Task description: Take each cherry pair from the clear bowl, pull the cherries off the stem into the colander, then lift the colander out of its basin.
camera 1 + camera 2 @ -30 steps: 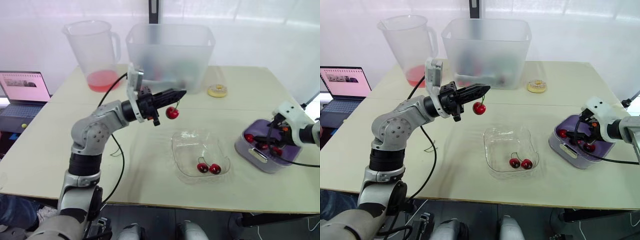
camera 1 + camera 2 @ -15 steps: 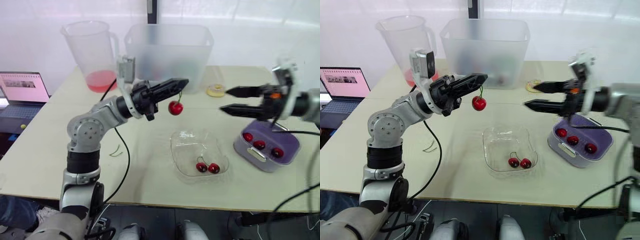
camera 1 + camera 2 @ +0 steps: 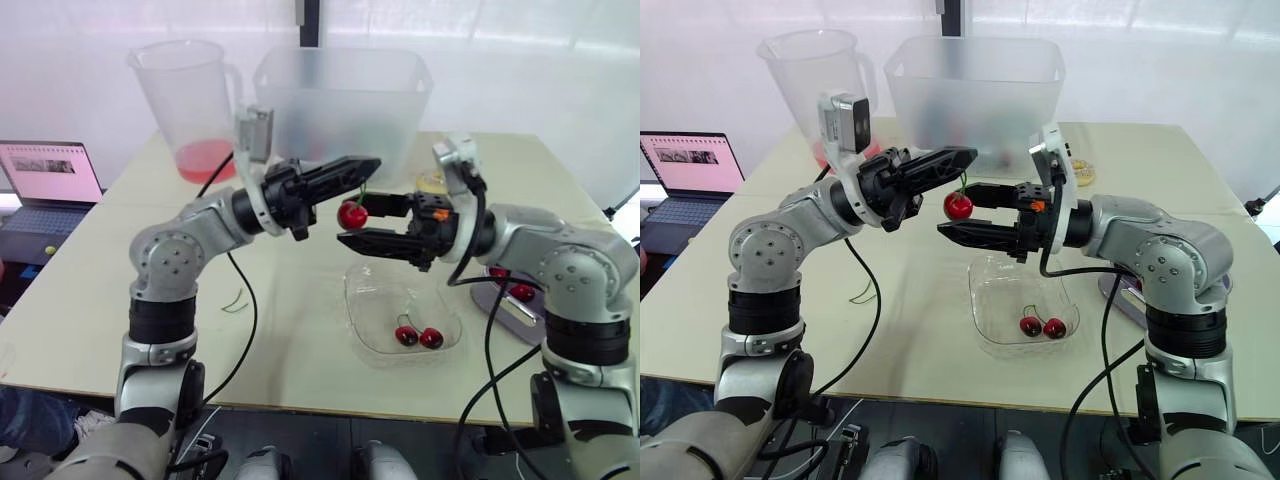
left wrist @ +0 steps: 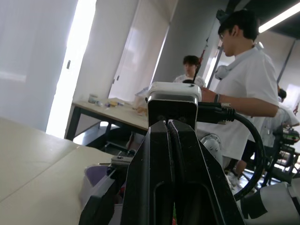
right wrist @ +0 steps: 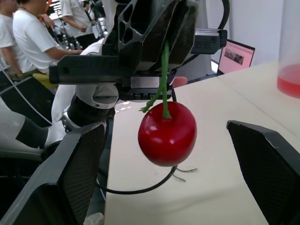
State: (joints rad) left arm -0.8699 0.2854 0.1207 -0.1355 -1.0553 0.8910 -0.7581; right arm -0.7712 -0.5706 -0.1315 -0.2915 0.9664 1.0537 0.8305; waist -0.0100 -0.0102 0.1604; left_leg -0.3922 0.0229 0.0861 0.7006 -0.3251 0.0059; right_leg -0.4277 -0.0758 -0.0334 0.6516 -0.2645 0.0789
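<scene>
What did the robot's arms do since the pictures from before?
The right pincer swung in from the robot's right and now sits open, with a finger on each side of the cherry, not touching it. The left pincer kept hold of that cherry's stem. The cherry pair in the clear bowl stayed put.

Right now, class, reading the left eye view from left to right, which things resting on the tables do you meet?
Laptop → plastic jug with pink liquid → clear bowl holding a cherry pair → purple basin.
</scene>
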